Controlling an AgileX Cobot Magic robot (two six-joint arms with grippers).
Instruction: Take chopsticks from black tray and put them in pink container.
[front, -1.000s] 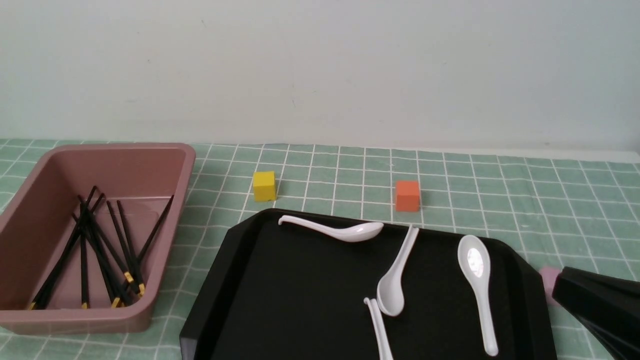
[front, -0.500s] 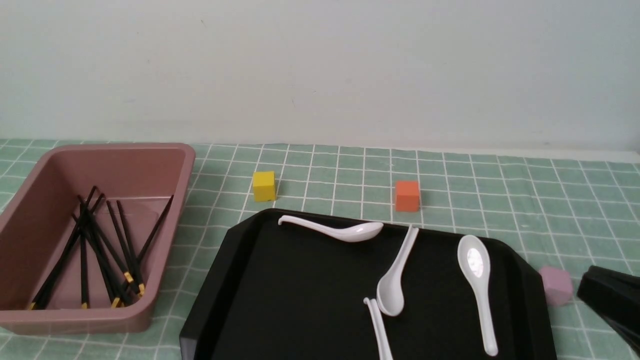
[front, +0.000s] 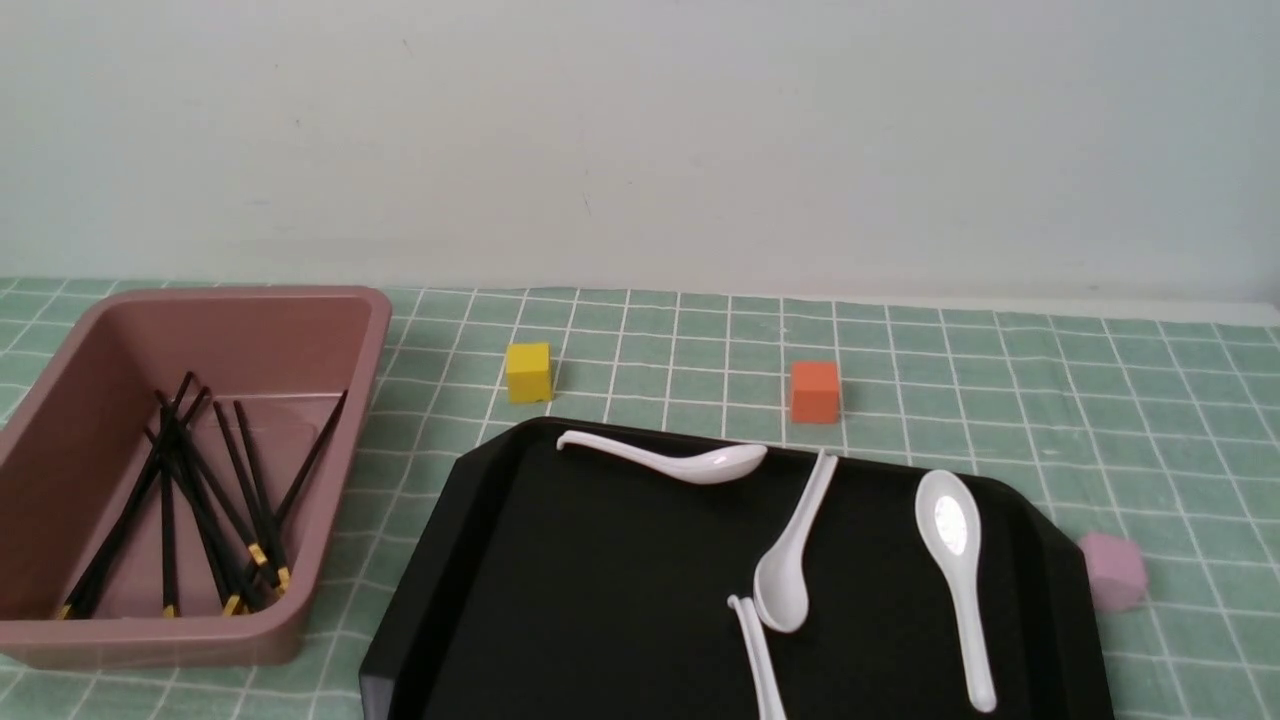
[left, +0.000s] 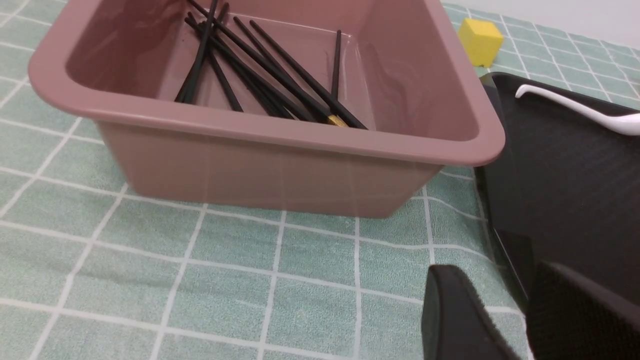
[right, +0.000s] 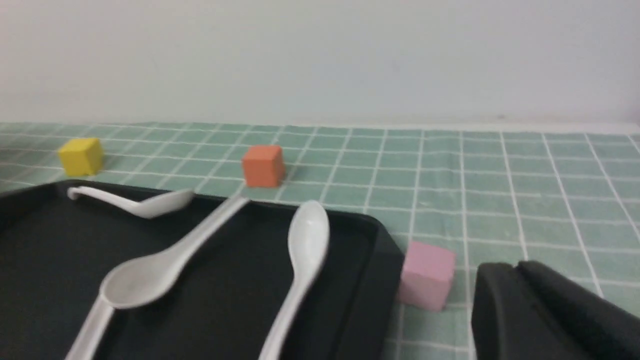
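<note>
Several black chopsticks (front: 200, 490) with gold bands lie crossed inside the pink container (front: 370, 330) at the left. The black tray (front: 600, 580) sits in the middle; I see no chopsticks on it. Neither gripper shows in the front view. In the left wrist view, my left gripper (left: 510, 305) hovers over the cloth beside the tray's edge (left: 565, 175), open and empty, with the pink container (left: 280, 130) and the chopsticks (left: 270, 70) beyond it. In the right wrist view, my right gripper (right: 517, 267) is shut and empty, just right of the tray (right: 40, 260).
Several white spoons (front: 680, 462) lie on the tray's far and right parts. A yellow cube (front: 528, 372) and an orange cube (front: 815, 391) stand behind the tray. A pale pink cube (front: 1112, 570) sits at the tray's right edge, close to my right gripper.
My right arm has drawn back to the lower right and left the front view, uncovering the pale pink cube. Chopsticks, spoons and tray have not moved.
</note>
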